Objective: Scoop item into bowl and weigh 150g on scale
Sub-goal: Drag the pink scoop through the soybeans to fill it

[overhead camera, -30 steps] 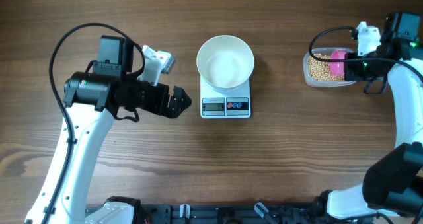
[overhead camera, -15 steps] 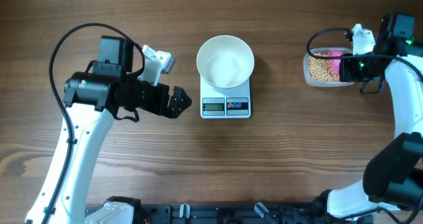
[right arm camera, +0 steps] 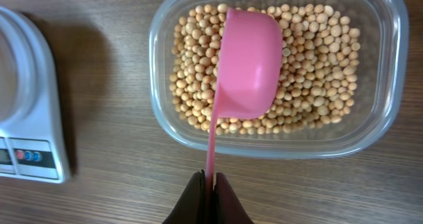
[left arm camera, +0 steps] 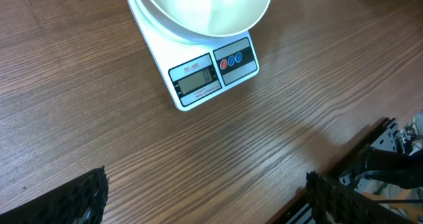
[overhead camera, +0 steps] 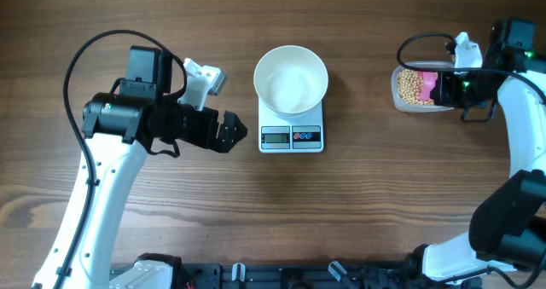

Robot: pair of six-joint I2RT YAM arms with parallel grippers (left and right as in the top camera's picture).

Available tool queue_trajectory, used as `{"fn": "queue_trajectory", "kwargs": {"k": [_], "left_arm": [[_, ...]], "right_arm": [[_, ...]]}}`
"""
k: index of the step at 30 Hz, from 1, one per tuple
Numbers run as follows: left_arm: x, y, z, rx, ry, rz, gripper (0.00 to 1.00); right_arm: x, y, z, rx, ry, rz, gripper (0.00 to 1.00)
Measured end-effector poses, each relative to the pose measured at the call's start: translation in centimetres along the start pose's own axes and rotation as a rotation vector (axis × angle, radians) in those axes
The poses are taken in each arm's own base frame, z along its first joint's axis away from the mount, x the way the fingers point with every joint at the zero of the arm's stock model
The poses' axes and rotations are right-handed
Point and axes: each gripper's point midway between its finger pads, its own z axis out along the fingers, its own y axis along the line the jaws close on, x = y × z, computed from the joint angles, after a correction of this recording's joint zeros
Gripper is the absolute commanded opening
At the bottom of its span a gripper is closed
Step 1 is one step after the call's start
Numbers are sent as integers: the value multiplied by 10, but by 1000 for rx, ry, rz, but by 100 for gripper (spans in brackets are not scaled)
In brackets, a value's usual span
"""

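Note:
The white bowl point(overhead camera: 291, 78) sits empty on the white scale point(overhead camera: 291, 137) at the table's middle; the left wrist view shows the bowl point(left arm camera: 198, 9) and the scale's display point(left arm camera: 196, 80). Tan beans point(right arm camera: 317, 65) fill a clear tub point(right arm camera: 277, 148) at the far right point(overhead camera: 412, 86). My right gripper point(right arm camera: 209, 184) is shut on the thin handle of a pink scoop point(right arm camera: 248, 62), whose cup lies over the beans. Seen from overhead, the right gripper point(overhead camera: 452, 86) is at the tub's right end. My left gripper point(overhead camera: 232, 134) stands open and empty, left of the scale point(left arm camera: 205, 204).
Bare wood table surrounds the scale. The table's near edge, with black rails and cables point(left arm camera: 377, 171), shows in the left wrist view. The right arm point(overhead camera: 525, 135) runs down the right side.
The right wrist has shifted slightly over the tub and now covers more of the pink scoop from above. The left arm, bowl and scale have not moved.

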Motion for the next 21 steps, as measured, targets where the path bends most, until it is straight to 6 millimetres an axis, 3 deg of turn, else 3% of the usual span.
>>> {"fn": "queue_trajectory", "kwargs": {"k": [13,21], "left_arm": [[0,0,0,0,0,0,100],[0,0,0,0,0,0,100]], "right_arm": [[4,-16,-11,-171,-37,217,4],[16,-21,4,-246,-49,286,4]]}}
